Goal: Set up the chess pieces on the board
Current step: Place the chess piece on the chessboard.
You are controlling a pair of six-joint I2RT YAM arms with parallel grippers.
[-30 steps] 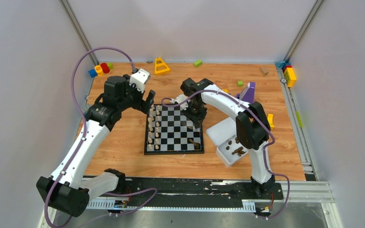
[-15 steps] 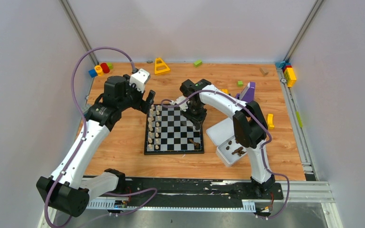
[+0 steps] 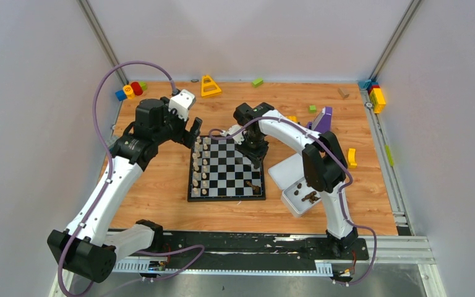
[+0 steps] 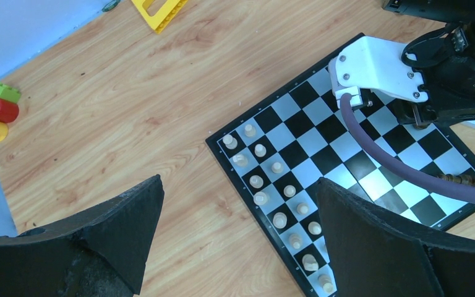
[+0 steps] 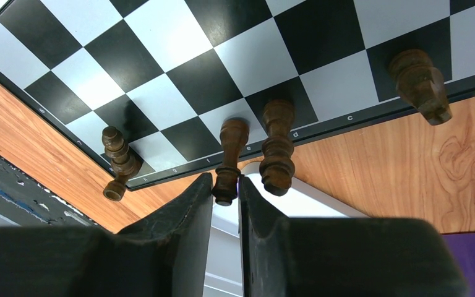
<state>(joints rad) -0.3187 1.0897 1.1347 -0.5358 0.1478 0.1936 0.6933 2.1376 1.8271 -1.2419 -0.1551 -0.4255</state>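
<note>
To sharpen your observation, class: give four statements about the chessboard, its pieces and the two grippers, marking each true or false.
1. The pale cream wooden chess pieces stand in two rows along one side of the black-and-grey checked chessboard. True.
2. The left gripper is shut on a cream piece. False: it is open and holds nothing.
3. The white rectangular tray is empty. False: dark brown pieces lie in it.
4. The right gripper pinches the head of a dark brown chess piece standing at the board's edge. True.

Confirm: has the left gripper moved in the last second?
No. The left gripper stays at the board's far-left corner in the top view.
</note>
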